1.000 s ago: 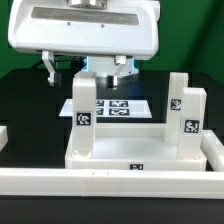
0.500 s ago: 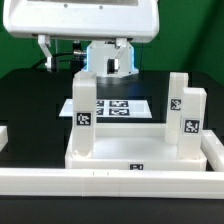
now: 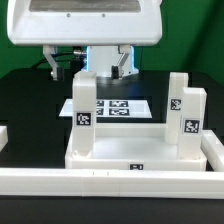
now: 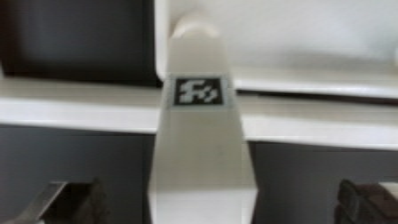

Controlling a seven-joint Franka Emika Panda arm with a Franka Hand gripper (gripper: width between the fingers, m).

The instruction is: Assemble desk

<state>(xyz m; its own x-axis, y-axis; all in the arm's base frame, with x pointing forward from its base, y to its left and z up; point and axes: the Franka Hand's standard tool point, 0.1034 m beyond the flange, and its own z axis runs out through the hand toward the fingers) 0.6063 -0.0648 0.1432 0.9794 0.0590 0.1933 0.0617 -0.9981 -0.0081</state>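
Note:
The white tray-like tabletop (image 3: pixel 125 142) lies upturned on the black table. Three white tagged legs stand upright in its corners: one on the exterior view's left (image 3: pixel 85 112) and two on the right (image 3: pixel 178 98) (image 3: pixel 193 122). My gripper (image 3: pixel 102 64) hangs open just above and behind the top of the left leg. In the wrist view that leg (image 4: pixel 199 130) runs up the middle between my gripper's (image 4: pixel 217 205) dark fingertips (image 4: pixel 71 200), which stand wide apart and do not touch it. The tabletop's wall (image 4: pixel 71 105) crosses behind the leg.
The marker board (image 3: pixel 128 106) lies flat behind the tabletop. Long white border rails run along the front (image 3: pixel 110 182), the exterior view's right (image 3: pixel 214 152) and left (image 3: pixel 3 135). Black table surface surrounds the parts.
My gripper rose from near the left leg's top, then came down a little again. It stays open. The legs and tabletop have not moved.

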